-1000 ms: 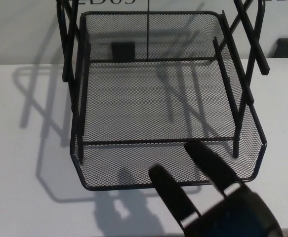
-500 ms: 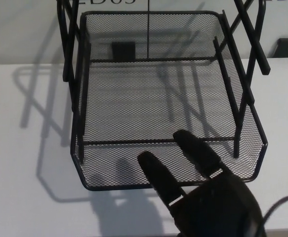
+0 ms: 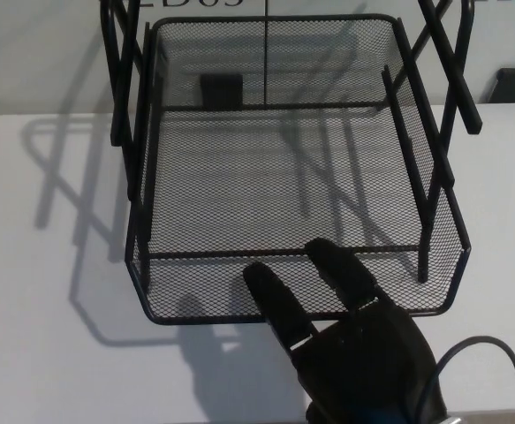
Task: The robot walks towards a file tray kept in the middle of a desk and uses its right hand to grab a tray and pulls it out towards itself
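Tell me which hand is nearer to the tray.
Right. The right hand is at the tray's front rim, fingers reaching over it. The left hand is not in view.

The right robot hand point(image 3: 345, 340) reaches over the front rim of the black mesh tray point(image 3: 195, 309) on the white desk point(image 3: 45, 291).

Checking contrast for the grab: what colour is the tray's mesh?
Black wire mesh tray, clear against the white desk in the head view.

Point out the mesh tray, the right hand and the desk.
mesh tray point(image 3: 200, 315), head view, front rim.
right hand point(image 3: 363, 358), head view, back of the hand.
desk point(image 3: 45, 353), head view, bare white top.
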### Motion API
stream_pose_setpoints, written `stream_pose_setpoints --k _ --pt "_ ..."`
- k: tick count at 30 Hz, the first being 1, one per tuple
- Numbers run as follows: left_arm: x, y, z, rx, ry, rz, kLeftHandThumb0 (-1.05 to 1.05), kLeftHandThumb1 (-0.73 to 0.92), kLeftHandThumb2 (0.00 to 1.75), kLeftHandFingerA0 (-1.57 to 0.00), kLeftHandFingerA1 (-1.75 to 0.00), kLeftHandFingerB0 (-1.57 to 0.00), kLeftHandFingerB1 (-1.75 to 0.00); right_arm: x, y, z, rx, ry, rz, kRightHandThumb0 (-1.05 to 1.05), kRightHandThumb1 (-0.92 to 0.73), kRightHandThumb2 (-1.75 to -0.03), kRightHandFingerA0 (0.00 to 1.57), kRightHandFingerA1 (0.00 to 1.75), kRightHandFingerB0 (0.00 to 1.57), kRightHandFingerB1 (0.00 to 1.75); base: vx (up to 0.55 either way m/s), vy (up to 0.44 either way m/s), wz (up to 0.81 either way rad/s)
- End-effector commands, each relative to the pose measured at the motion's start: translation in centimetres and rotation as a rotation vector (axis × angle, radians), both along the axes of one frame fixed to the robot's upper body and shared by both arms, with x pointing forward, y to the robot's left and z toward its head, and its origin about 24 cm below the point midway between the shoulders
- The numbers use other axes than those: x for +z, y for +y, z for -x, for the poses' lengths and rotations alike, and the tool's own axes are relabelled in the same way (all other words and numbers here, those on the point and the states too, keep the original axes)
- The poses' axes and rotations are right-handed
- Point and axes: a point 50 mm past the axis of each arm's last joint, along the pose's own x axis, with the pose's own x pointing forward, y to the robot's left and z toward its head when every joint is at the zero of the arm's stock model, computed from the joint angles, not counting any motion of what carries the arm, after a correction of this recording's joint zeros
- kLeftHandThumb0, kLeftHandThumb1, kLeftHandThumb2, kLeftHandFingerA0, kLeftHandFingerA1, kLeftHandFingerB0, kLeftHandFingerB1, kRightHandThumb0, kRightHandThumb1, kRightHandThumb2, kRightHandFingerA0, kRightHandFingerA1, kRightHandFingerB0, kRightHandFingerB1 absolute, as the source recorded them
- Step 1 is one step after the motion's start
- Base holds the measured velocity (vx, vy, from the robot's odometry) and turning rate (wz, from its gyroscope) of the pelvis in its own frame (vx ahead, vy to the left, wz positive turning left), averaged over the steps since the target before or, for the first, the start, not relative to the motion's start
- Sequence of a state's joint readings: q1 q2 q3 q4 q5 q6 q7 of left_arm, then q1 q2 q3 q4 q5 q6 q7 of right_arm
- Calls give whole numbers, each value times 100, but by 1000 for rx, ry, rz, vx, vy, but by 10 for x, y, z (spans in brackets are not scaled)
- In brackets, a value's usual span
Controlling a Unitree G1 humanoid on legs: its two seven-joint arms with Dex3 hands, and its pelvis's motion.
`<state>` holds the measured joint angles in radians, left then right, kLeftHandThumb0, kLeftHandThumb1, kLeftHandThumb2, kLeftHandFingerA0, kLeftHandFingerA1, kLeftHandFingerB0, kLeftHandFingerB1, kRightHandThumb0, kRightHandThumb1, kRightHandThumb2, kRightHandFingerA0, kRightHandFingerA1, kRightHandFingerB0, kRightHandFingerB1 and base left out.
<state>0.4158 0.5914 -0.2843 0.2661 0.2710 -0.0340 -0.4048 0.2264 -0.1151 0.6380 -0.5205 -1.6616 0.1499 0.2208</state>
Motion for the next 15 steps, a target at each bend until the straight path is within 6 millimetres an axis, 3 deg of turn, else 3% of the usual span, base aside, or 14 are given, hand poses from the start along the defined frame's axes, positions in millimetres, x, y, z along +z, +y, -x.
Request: stream_pose_setpoints --k 1,5,15 --pt "1 1 0 -19 -3 -7 -25 49 93 -34 -61 -7 -49 6 0 -4 -2 -52 -35 -73 -41 -86 0 23 0 17 0 0 0" --pt "4 0 -2 -32 -13 -12 -26 49 94 -34 -61 -7 -49 14 3 -6 5 -68 -46 -90 -52 -86 0 7 0 0 0 0 0" --pt "2 0 0 -34 -10 -9 -25 49 93 -37 -62 -8 -49 25 5 -17 -10 -103 -38 -94 -54 -86 0 8 0 0 0 0 0"
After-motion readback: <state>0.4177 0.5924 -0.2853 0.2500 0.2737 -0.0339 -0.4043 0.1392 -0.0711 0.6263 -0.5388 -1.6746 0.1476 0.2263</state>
